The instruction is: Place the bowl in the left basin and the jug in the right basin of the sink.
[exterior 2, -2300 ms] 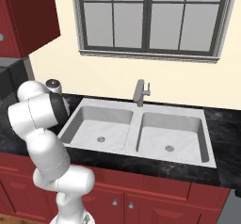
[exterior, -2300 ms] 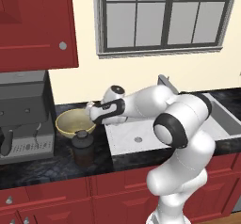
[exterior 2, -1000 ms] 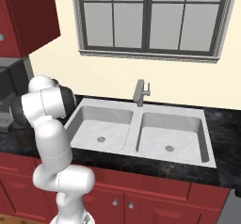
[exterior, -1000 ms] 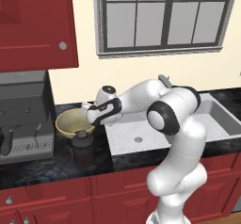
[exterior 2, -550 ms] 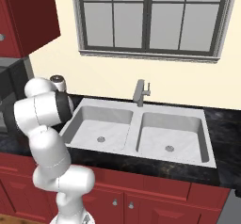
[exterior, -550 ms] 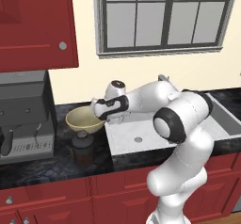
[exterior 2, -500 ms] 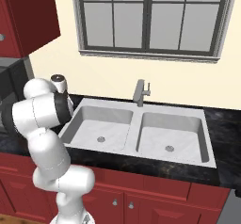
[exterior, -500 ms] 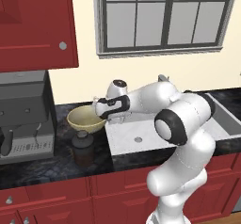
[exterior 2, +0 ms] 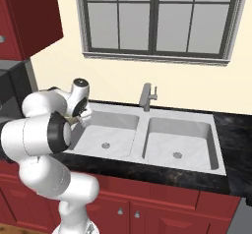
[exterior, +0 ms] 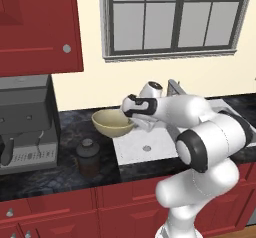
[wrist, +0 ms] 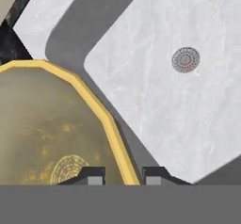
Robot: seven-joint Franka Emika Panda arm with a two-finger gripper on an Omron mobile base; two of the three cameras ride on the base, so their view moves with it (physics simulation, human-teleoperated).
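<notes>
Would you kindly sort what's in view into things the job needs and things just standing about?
Job: bowl, pinched at its rim by the gripper; jug; left basin; right basin.
Standing about: coffee machine, faucet, window.

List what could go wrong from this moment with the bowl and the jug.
1. The gripper pinches only the thin rim of the bowl, so the bowl might tilt or slip before it is over the left basin.
2. The bowl hangs at the basin's edge; releasing now could drop it on the counter.
3. The jug stands to the left and in front of the bowl, so a low swing may knock it.
</notes>
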